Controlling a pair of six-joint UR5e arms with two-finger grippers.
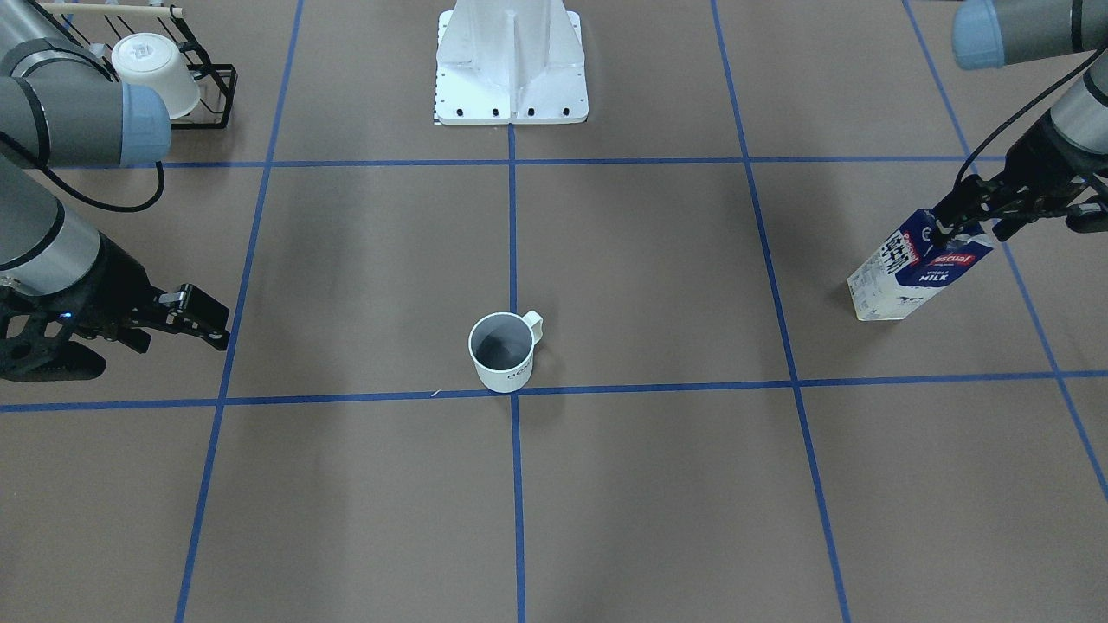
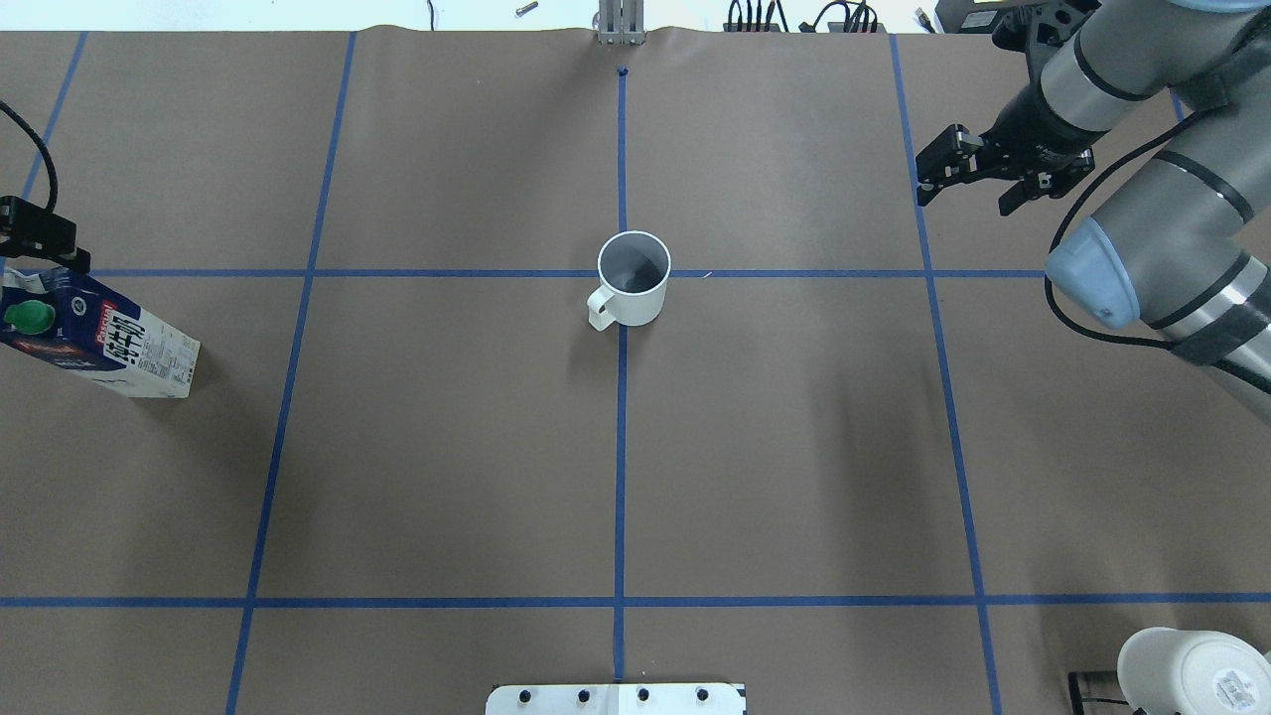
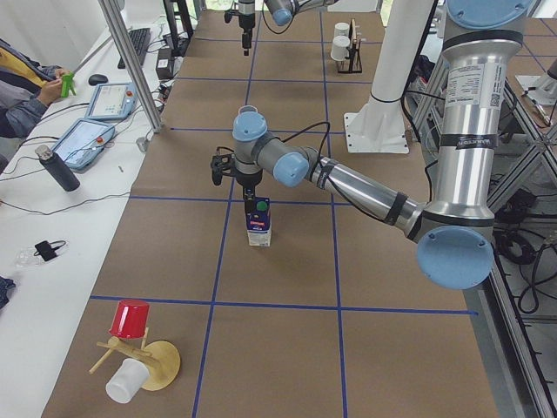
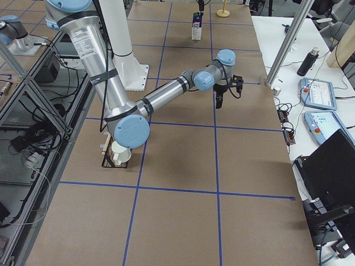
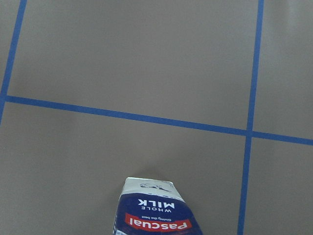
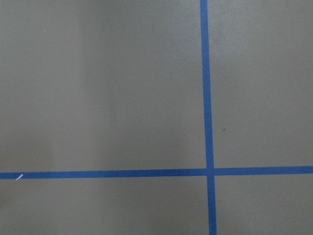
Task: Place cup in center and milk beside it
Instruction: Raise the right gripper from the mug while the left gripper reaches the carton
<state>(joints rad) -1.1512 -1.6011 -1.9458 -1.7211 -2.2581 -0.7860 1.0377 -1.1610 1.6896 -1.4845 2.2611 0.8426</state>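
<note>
1. A wire rack (image 1: 216, 91) holding an upturned white tumbler (image 1: 156, 73) sits near my right arm, well apart from the cup (image 1: 502, 350).
2. The cup stands upright on the center (image 1: 517, 394), grey inside.
3. The milk (image 1: 909, 268) stands on the bench far to my left. The left jaws are at its top, but I cannot tell if they grip it. The right jaws are spread and hold nothing.
4. The overhead view shows the milk's green cap (image 2: 28, 316); the front view hides it.
</note>
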